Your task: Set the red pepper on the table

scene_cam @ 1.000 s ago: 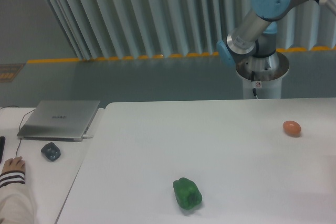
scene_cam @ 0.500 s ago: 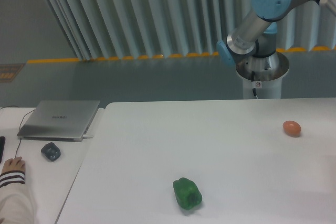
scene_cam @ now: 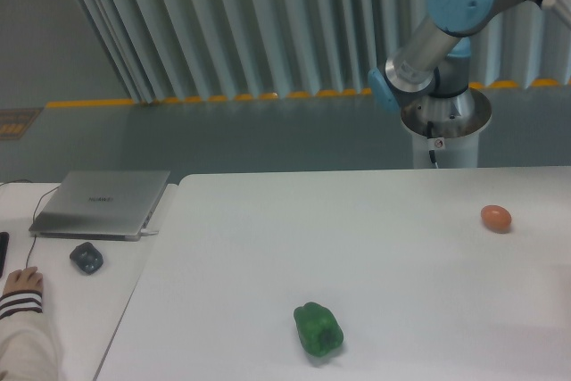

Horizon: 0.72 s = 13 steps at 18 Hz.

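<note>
Camera view: arm (scene_cam: 446,20) enters at upper right; its fingers lie outside the frame, so their opening and any hold cannot be told. Red pepper not visible anywhere. White surface (scene_cam: 268,247) carries a green pepper (scene_cam: 318,329) at lower centre and an orange egg-shaped thing (scene_cam: 496,217) at right. Judgement: lower slowly onto bare surface, well apart from both.
</note>
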Each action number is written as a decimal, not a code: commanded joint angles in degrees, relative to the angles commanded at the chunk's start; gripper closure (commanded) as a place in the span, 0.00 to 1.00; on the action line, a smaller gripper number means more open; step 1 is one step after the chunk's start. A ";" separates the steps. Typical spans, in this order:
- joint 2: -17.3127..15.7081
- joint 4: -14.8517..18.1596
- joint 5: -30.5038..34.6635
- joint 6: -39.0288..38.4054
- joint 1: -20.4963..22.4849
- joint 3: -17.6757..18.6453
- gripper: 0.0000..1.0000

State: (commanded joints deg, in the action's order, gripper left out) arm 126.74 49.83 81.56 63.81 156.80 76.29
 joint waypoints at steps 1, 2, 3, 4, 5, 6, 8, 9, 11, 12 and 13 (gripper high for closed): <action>0.00 0.00 -0.09 -0.35 0.00 -0.17 0.41; 0.00 0.09 -0.09 -0.70 0.00 -0.26 0.41; -0.35 0.26 -0.52 -0.88 0.09 -0.44 0.41; -0.70 0.61 -2.27 -1.23 0.35 -0.53 0.41; -0.88 1.49 -4.03 -1.49 0.61 -1.14 0.41; -0.88 2.63 -4.91 -2.02 0.96 -1.66 0.41; -0.97 3.43 -4.92 -2.11 1.14 -1.84 0.41; -1.05 3.52 -4.92 -2.11 1.14 -1.85 0.41; -1.58 4.65 -5.01 -1.94 1.23 -1.93 0.41; -1.76 5.36 -5.01 -1.93 1.23 -2.19 0.41; -1.76 5.54 -5.01 -2.02 1.23 -2.37 0.41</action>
State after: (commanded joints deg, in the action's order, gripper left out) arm 124.98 55.37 76.55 61.79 158.03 73.92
